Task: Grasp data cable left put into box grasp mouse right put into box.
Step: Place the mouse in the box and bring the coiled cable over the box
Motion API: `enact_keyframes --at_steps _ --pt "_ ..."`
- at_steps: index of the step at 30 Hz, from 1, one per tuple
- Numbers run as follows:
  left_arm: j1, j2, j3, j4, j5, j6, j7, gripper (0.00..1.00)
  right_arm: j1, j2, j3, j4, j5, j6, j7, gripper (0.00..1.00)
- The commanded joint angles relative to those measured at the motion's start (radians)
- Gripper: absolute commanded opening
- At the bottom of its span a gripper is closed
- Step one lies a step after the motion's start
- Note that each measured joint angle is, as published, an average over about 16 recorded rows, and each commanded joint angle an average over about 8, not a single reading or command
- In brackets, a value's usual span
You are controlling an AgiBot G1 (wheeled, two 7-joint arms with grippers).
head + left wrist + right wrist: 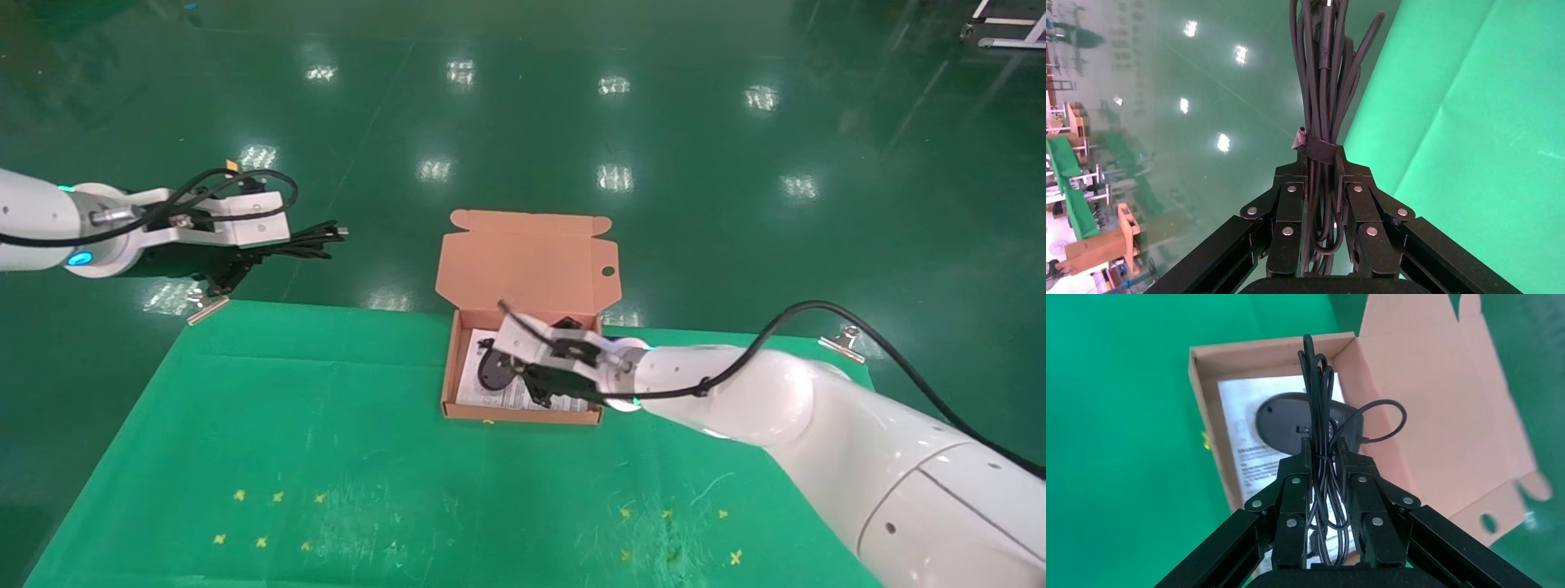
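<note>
Nearest, the right gripper (1322,458) hangs over the open box (451,359), its fingers pinched together on the bundled thin cord (1318,386) of the mouse (1288,421), which lies inside on the white printed sheet (1245,462). Beyond it the brown flap lid (527,257) stands raised. Farther off, past the green table's (327,441) far left corner, the left gripper (1320,168) is clamped on the data cable (1324,73), held over the floor.

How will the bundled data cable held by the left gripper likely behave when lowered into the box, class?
Probably floppy: the data cable has loose loops beyond its strap. The left gripper, pinching it, suggests it's light. It may snag the box rim.
</note>
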Motion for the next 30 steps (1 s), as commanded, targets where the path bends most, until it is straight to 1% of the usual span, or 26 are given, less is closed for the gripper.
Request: enact_keyframes --at_steps 1,7,8,23,30 --pt "0.000 0.000 0.000 0.000 0.000 0.000 0.000 0.00 0.003 0.000 -0.029 0.015 -0.021 0.020 -0.029 0.19" --pt "0.000 0.000 0.000 -0.001 0.000 0.000 0.000 0.00 0.007 0.000 -0.089 0.033 -0.063 0.055 -0.081 0.94" --pt "0.001 0.000 0.000 -0.001 0.000 0.001 0.000 0.00 0.008 0.000 -0.093 0.034 -0.065 0.057 -0.084 1.00" --pt "0.000 0.000 0.000 -0.001 0.000 0.001 0.000 0.00 0.007 0.009 -0.075 0.040 -0.054 0.049 -0.069 1.00" --pt "0.001 0.000 -0.001 -0.001 -0.002 0.001 0.000 0.00 0.022 0.024 -0.067 0.061 -0.035 0.053 -0.038 1.00"
